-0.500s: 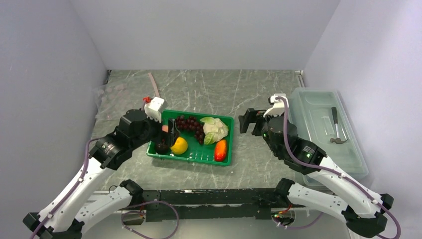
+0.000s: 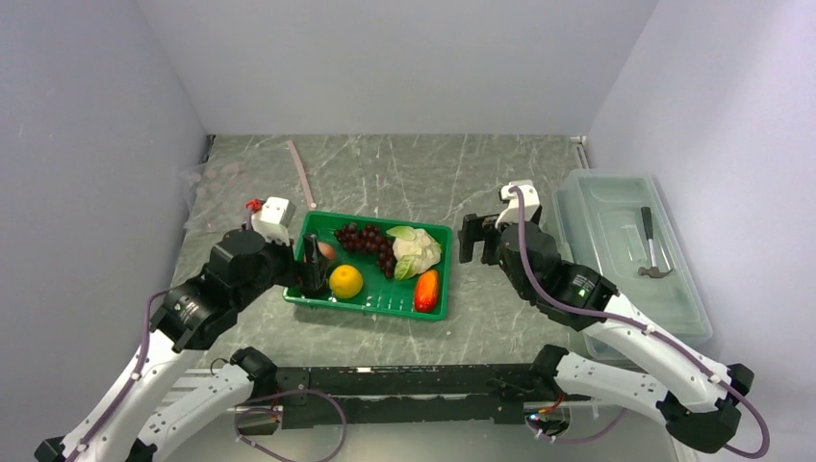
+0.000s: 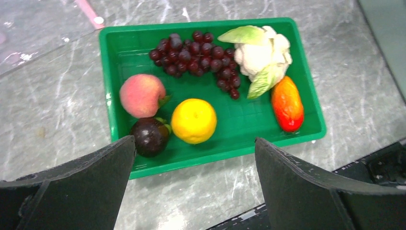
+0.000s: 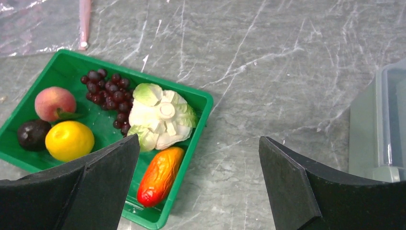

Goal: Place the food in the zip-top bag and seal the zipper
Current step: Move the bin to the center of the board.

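Observation:
The food lies in a green tray [image 2: 385,310]: a dark grape bunch [image 3: 194,52], a pale cauliflower [image 3: 261,55], a yellow lemon [image 3: 193,120], a red-orange oblong fruit [image 3: 287,103], a pink peach [image 3: 142,95] and a small dark round fruit [image 3: 150,136]. The zip-top bag [image 2: 216,188] lies flat at the back left, its pink zipper [image 2: 301,173] pointing toward the tray. My left gripper [image 2: 313,269] hangs open over the tray's near-left corner, holding nothing. At the tray's right, over bare table, my right gripper [image 2: 478,236] is open and empty.
A large clear lidded box [image 2: 630,250] with a grey hammer [image 2: 654,248] inside stands along the right wall. Grey walls close in the left, back and right sides. Both arm bases sit at the near edge.
My left gripper has drawn back toward the near left, over the tray's near-left corner. The right gripper has turned slightly in place. The food has not moved.

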